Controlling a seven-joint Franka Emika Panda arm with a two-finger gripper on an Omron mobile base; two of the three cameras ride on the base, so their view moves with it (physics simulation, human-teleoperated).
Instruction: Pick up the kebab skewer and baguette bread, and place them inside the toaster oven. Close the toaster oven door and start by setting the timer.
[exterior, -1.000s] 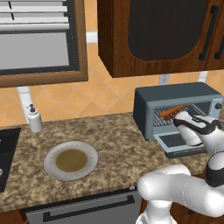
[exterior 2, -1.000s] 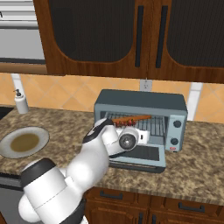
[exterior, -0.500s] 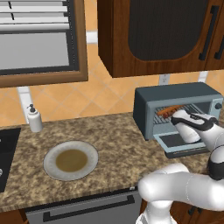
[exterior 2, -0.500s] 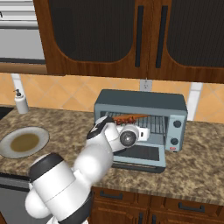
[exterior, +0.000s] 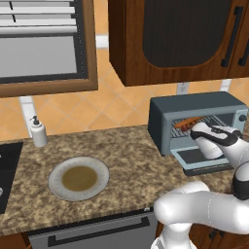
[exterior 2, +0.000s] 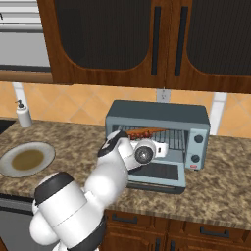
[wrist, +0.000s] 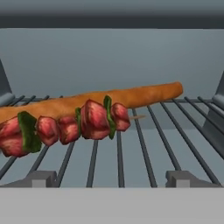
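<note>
Inside the toaster oven [exterior 2: 157, 131], kebab skewer [wrist: 65, 127] lies on wire rack [wrist: 175, 144] just before baguette bread [wrist: 100, 101]; toaster oven door [exterior 2: 159, 175] down; plate [exterior: 79, 178] and soap bottle [exterior: 38, 131] on worktop [exterior: 126, 160]; pincer state indeterminate.

Toaster oven [exterior 2: 158, 128] on the worktop [exterior 2: 220, 186], door [exterior 2: 158, 175] dropped open; arm at its mouth; plate [exterior 2: 27, 159] at nine o'clock.

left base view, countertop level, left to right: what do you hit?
Soap dispenser → plate → toaster oven → baguette bread on the rack inside → open toaster oven door.
</note>
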